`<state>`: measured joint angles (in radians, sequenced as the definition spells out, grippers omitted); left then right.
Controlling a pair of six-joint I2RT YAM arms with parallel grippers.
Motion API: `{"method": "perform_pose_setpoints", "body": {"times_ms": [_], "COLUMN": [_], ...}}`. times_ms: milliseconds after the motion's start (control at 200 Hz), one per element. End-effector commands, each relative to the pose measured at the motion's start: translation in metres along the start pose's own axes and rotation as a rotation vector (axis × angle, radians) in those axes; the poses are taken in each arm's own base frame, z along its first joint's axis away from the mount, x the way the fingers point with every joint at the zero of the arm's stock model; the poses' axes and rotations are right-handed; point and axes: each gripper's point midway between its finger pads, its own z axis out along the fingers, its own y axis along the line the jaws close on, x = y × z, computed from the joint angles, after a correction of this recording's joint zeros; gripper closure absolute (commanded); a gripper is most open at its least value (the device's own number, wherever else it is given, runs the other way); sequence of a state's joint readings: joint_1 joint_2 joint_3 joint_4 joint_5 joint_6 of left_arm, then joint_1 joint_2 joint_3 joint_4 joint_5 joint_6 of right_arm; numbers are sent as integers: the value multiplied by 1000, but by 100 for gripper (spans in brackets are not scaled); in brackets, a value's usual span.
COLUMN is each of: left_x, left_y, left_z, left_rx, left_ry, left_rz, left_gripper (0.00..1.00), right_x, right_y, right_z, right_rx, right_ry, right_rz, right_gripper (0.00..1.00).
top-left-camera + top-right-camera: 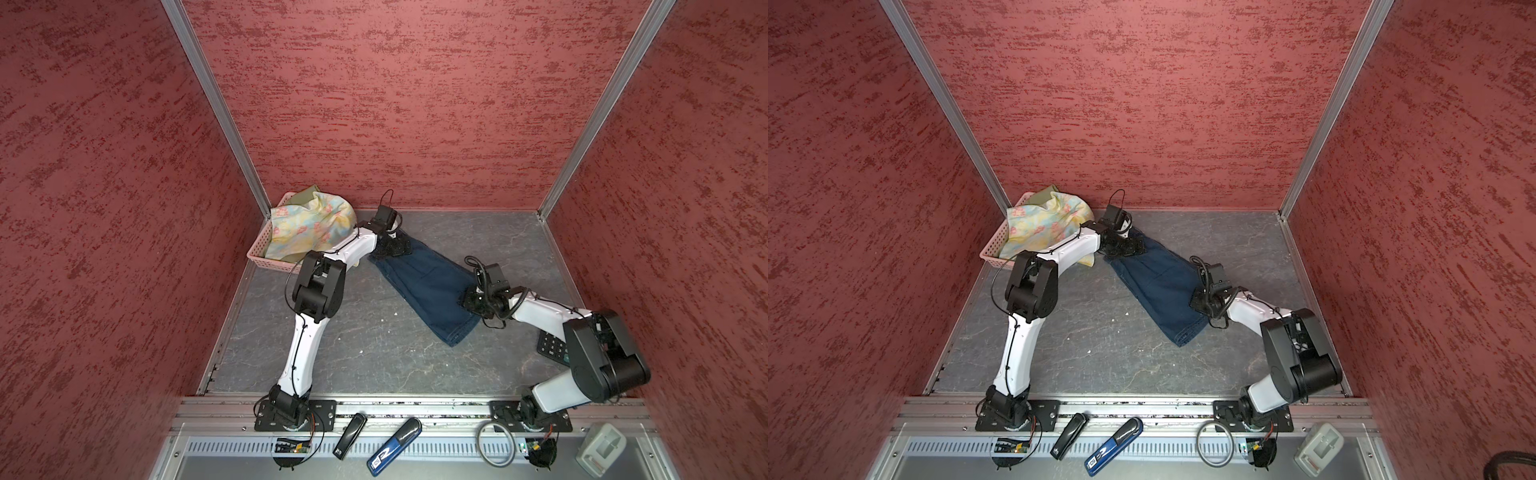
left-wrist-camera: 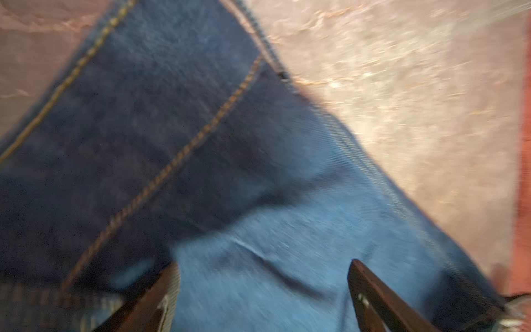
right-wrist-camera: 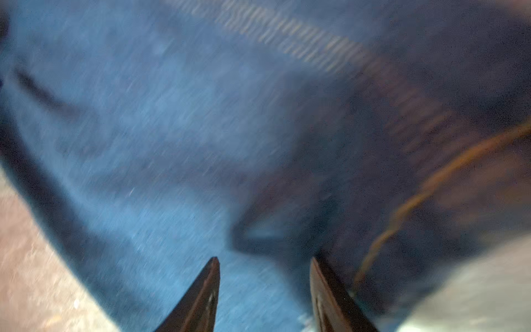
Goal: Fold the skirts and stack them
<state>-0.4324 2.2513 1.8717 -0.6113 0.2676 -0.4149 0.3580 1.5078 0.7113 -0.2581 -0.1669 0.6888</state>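
1. Fold one looks done; the denim skirt lies flat on the tabletop; the floral skirt and olive skirt are heaped in the basket.
2. Left tool gapes wide and right tool is half open; both are over denim, gripping nothing.
3. Next, I reckon: pinch both edges, then lift evenly.

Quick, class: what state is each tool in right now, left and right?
Left tool: open over the denim skirt, holding nothing.
Right tool: open, jaws apart over the same skirt, nothing visibly gripped.
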Motion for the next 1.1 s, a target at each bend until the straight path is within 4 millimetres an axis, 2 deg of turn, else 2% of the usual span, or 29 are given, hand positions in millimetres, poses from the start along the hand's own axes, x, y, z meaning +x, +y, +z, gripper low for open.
{"method": "perform_pose_setpoints", "body": {"times_ms": [0, 95, 145, 240, 316, 411, 501, 606, 706, 811, 922, 1092], "left_x": [-23, -12, 0, 26, 47, 73, 89, 93, 88, 82, 76, 70], "left_y": [-35, -27, -22, -13, -6, 8, 16, 14, 6, 3, 4, 14], "left_z": [-57, -83, -91, -104, -103, -93, -78, -59, -43, -27, -9, 10], "left_rx": [90, 80, 72, 54, 40, 0, -8, 10, 24, 23, 13, -4], "left_ry": [-136, -174, -171, -160, -128, -78, -48, -22, -10, 6, 25, 47], "left_rz": [18, -27, -51, -88, -118, -172, -232, -283, -286, -284, -275, -278], "left_gripper": [2, 1, 0, 1, 1, 0, 1, 1, 0, 1, 1, 1], "right_x": [9, 11, 7, -19, -45, -81, -110, -128, -139, -142, -134, -116], "right_y": [31, 62, 73, 80, 80, 65, 39, 11, -10, -33, -53, -60], "right_z": [-2, 0, -1, -18, -36, -52, -53, -44, -38, -33, -22, -11], "right_rx": [-70, -121, -134, -91, -54, -27, 21, 79, 88, 120, 136, 110], "right_ry": [1, 3, -7, -96, -164, -224, -247, -222, -184, -151, -102, -60], "right_rz": [47, 8, -23, -91, -138, -134, -117, -114, -102, -96, -78, -78], "right_gripper": [49, 49, 49, 47, 44, 41, 40, 37, 37, 35, 34, 35]}}
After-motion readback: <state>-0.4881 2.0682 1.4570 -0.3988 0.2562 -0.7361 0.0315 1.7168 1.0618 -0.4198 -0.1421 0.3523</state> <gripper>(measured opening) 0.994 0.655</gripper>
